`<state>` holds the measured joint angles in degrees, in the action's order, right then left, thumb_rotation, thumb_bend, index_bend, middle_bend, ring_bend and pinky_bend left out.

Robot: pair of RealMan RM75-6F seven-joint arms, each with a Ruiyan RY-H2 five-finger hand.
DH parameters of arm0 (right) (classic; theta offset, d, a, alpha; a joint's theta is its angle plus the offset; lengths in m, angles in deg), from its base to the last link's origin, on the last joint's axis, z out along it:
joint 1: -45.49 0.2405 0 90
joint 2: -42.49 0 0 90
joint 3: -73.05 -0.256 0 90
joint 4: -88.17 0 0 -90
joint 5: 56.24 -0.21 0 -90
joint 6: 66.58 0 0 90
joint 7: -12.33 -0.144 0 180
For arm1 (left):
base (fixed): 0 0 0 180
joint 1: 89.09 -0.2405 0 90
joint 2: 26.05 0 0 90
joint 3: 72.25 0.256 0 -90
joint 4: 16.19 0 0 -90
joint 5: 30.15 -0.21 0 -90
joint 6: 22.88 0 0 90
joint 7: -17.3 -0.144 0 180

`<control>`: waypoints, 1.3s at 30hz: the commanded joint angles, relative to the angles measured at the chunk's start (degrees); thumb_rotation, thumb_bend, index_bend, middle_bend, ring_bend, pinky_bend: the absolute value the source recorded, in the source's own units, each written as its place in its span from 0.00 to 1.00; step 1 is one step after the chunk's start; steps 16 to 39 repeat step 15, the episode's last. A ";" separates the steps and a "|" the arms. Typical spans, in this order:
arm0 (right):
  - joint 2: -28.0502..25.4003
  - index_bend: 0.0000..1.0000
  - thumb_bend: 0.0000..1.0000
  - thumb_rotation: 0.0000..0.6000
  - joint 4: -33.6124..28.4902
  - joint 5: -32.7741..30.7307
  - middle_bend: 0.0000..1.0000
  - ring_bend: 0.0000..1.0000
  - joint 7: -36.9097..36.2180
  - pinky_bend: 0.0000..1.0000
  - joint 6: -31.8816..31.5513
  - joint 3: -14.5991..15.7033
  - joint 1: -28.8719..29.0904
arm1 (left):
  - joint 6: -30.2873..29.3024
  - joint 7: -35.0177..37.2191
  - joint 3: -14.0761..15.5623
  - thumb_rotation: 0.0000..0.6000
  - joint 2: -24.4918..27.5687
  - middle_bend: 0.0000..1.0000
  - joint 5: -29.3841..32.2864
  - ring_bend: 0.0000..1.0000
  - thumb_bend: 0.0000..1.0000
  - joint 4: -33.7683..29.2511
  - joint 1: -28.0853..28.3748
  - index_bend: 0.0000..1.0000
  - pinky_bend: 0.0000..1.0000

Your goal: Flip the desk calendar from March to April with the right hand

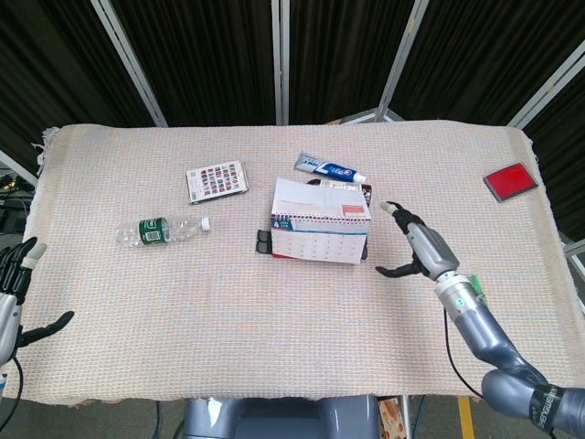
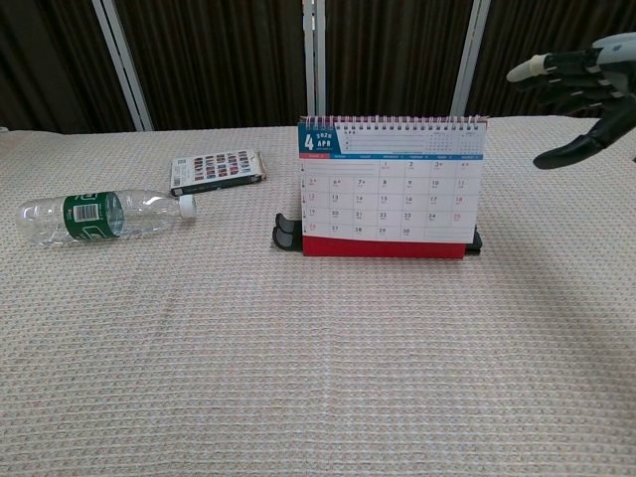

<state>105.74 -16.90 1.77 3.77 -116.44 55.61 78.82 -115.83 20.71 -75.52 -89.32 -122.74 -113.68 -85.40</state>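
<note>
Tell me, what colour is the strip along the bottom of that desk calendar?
Red. The desk calendar shows its red base strip best in the chest view.

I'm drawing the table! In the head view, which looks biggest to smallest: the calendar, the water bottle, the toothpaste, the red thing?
1. Desk calendar, clearly the biggest.
2. Water bottle.
3. Toothpaste tube.
4. Red thing by the table's far right corner.

The toothpaste and the red thing look close in size, so that order is unsure.

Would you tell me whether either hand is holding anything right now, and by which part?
Nothing is held. The right hand is open beside the calendar, clear of it; the left hand is open too.
</note>
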 commanded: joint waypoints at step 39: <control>-0.99 0.00 0.11 1.00 15.77 36.55 0.00 0.00 3.99 0.00 -37.30 16.71 -26.84 | 2.67 -4.53 1.43 1.00 -1.59 0.00 -0.44 0.00 0.08 1.18 0.75 0.00 0.00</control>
